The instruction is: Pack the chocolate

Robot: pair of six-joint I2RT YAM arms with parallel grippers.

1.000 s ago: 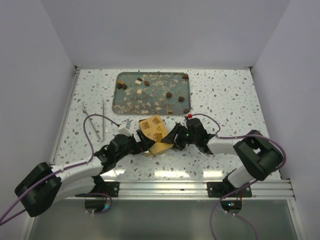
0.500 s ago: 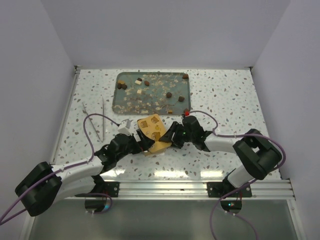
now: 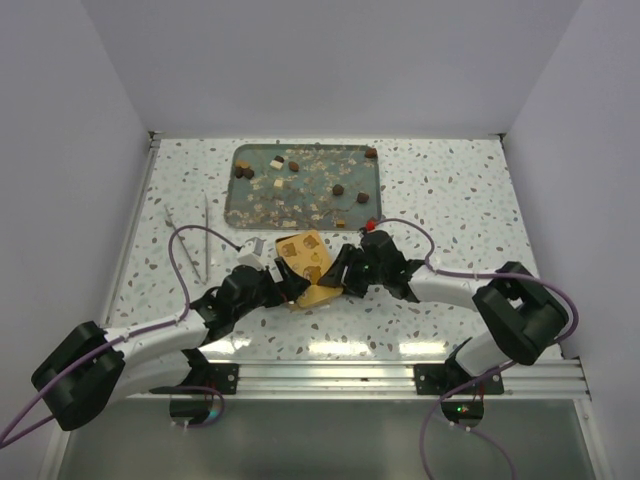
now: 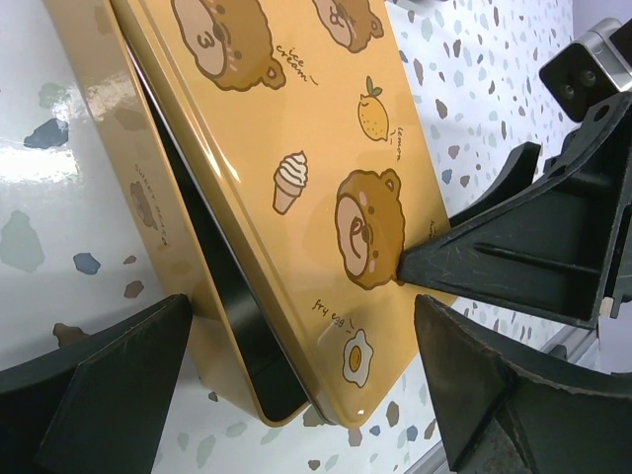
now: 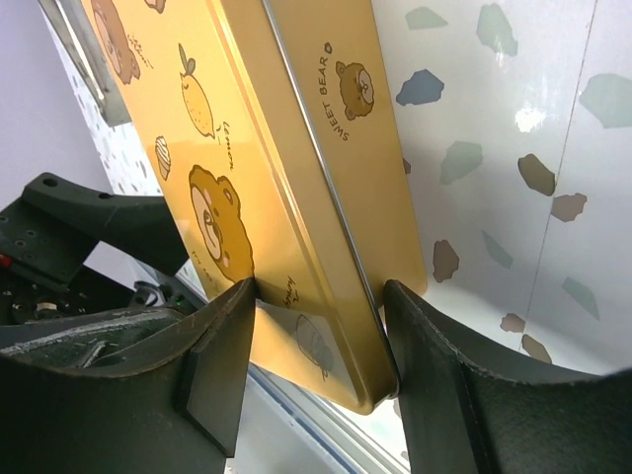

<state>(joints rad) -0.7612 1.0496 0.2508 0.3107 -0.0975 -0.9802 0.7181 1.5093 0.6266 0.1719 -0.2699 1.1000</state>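
The chocolate (image 3: 338,189) lies as small dark and cream-white pieces on the grey tray (image 3: 240,207) at the back. The gold tin (image 3: 308,258) with bear drawings stands tilted between my two grippers, its lid ajar over a dark gap (image 4: 212,296). My right gripper (image 3: 340,272) is part open around the tin's near corner (image 5: 318,296), one finger (image 5: 222,346) on the lid face and the other on the side wall. My left gripper (image 3: 288,288) is open, its fingers (image 4: 109,385) wide on either side of the tin's corner (image 4: 301,326) without touching it.
Two thin metal tools (image 3: 206,225) lie on the speckled table left of the tray. The tray also has a printed pattern of pale blossoms and branches. White walls close the left, right and back. A metal rail (image 3: 400,372) runs along the near edge.
My right arm has moved a little left and away, pressing in on the tin. The tin's lower part has shifted slightly left. The left arm has barely moved.
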